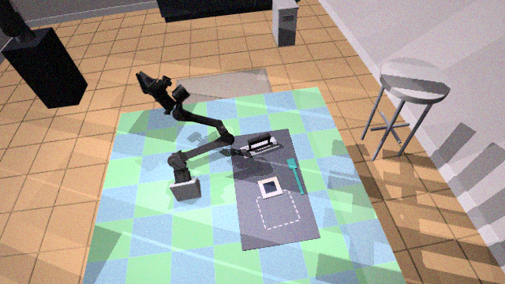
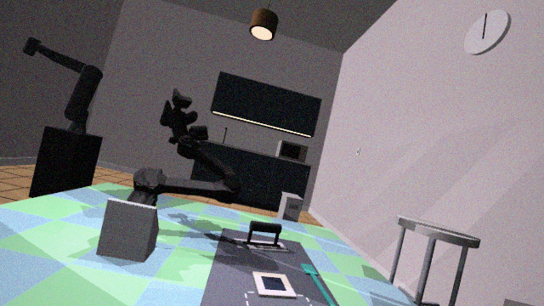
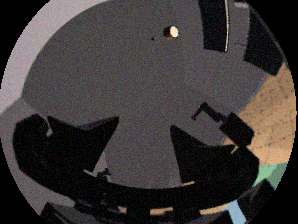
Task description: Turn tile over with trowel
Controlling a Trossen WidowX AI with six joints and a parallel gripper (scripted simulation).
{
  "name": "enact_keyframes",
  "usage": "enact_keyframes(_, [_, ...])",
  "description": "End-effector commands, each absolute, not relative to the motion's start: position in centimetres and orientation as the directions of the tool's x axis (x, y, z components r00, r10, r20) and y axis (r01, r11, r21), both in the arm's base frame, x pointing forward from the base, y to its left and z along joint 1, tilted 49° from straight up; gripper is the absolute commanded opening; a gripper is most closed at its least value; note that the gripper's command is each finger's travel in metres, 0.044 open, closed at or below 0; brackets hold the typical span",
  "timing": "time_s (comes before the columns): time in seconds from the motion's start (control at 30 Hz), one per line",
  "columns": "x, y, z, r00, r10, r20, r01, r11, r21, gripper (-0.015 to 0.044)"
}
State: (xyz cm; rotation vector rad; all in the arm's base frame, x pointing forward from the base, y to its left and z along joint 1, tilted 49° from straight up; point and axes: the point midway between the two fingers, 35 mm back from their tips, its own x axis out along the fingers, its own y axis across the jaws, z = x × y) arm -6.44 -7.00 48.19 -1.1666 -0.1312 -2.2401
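The small teal trowel (image 1: 297,178) (image 2: 320,286) lies on the right part of the dark mat (image 1: 252,237) (image 2: 214,276), blade toward the back. The white tile (image 1: 270,187) (image 2: 274,284) lies flat with its dark square mark facing up. It is mostly behind the dashed outline (image 1: 267,229) (image 2: 246,293), its front edge at the outline's back line. My gripper (image 1: 153,76) (image 2: 171,96) (image 3: 145,123) is open and empty, raised high at the back left, far from trowel and tile. The wrist view shows neither of them.
A larger trowel with a black bridge handle (image 1: 259,139) (image 2: 265,226) stands at the back of the mat, behind the tile. My arm's grey base (image 1: 186,190) (image 2: 127,229) is left of the mat. A round stool (image 1: 414,84) (image 2: 438,231) stands off to the right.
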Motion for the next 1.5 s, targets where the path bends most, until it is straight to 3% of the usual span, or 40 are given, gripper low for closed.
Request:
enact_keyframes(0.0, [-6.44,-7.0,48.19,-0.431,-0.466,0.773,0.553,-0.813,-0.182,0.0374])
enact_keyframes(0.33, [-6.45,-6.99,48.19,-0.432,-0.465,0.773,0.553,-0.814,-0.181,0.0111])
enact_keyframes(0.67, [-6.44,-7.0,48.19,-0.431,-0.466,0.773,0.553,-0.813,-0.182,0.01])
enact_keyframes(0.8, [-6.44,-7.0,48.19,-0.431,-0.466,0.773,0.553,-0.813,-0.182,0.0])
enact_keyframes(1.3, [-6.44,-7.0,48.19,-0.431,-0.466,0.773,0.553,-0.813,-0.182,0.0])
enact_keyframes(1.43, [-6.44,-7.0,48.19,-0.431,-0.466,0.773,0.553,-0.813,-0.182,0.01])
enact_keyframes(1.47, [-6.44,-7.0,48.19,-0.431,-0.466,0.773,0.553,-0.813,-0.182,0.01])
